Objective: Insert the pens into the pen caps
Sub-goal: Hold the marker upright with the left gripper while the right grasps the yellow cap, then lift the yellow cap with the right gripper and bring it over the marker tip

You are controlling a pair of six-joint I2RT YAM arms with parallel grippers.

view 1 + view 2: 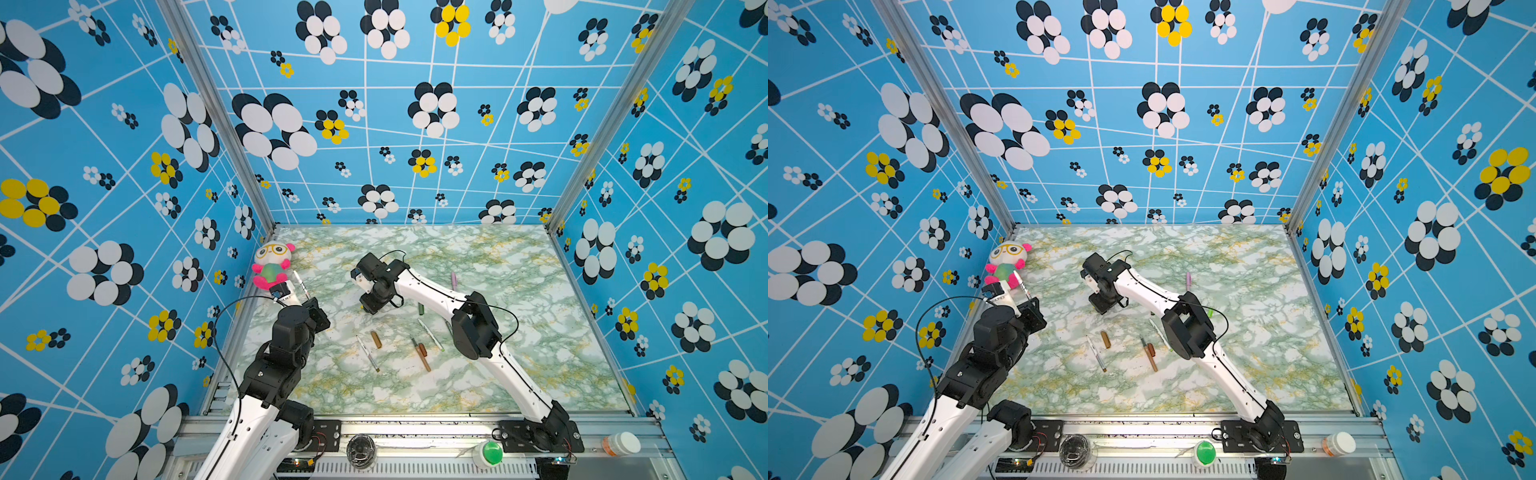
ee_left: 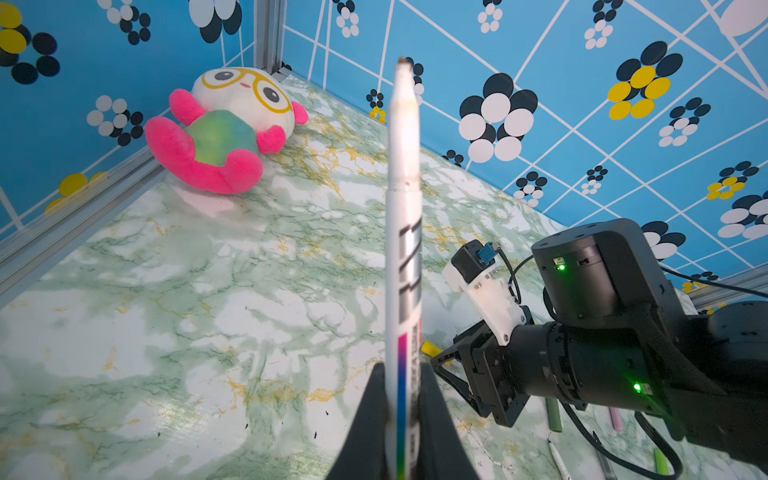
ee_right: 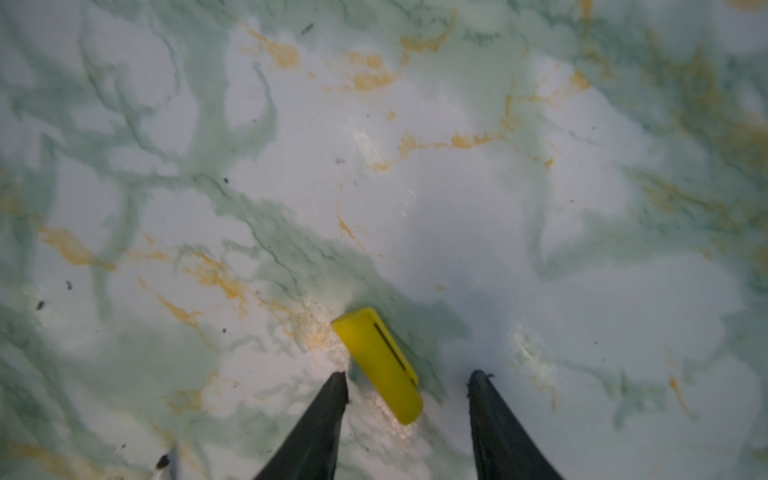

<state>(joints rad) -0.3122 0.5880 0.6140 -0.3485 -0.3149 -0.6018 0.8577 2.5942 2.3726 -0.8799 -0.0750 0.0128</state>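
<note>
My left gripper (image 2: 401, 374) is shut on a white pen (image 2: 403, 187), which points up and away with its tip bare. In a top view this pen (image 1: 301, 284) slants in front of the plush toy. My right gripper (image 3: 409, 380) is open and low over the table. A yellow pen cap (image 3: 380, 363) lies flat with one end between its fingers, nearer one finger, with no grip on it. In both top views more pens and caps lie mid-table: a white pen (image 1: 368, 353), a brown cap (image 1: 376, 339), a brown pen (image 1: 422, 357) and another white pen (image 1: 431, 334).
A pink and white plush toy (image 1: 272, 264) sits in the back left corner against the wall. A pink pen (image 1: 454, 281) and a dark green cap (image 1: 420, 308) lie beside my right arm. A white jar with a green lid (image 1: 490, 453) and another jar (image 1: 621, 444) stand on the front rail.
</note>
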